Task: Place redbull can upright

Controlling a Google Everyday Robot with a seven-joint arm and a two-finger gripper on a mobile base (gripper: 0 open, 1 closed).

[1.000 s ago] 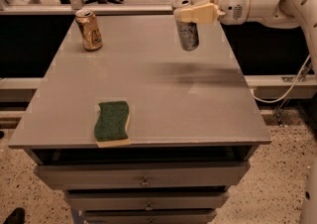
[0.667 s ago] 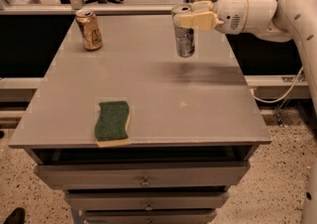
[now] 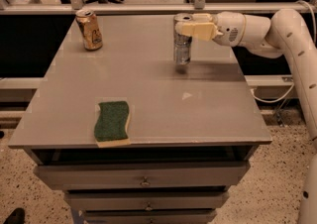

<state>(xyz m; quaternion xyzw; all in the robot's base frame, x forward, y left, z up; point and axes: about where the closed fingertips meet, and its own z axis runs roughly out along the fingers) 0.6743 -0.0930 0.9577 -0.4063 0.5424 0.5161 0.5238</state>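
The redbull can (image 3: 182, 47), slim and silver with blue patches, is held upright just above the back right part of the grey table (image 3: 148, 99). Its base is just above the tabletop. My gripper (image 3: 185, 26) reaches in from the right on the white arm (image 3: 257, 32). Its cream fingers (image 3: 199, 29) are shut on the can's upper part.
A wider gold-brown can (image 3: 89, 29) stands upright at the back left corner. A green sponge (image 3: 112, 122) lies near the front edge, left of centre. Drawers (image 3: 143, 176) sit under the tabletop. A rail (image 3: 148, 7) runs behind the table.
The gripper has brought the can down and slightly left, but it still hangs just above the table. The gold-brown can and the sponge have not moved.
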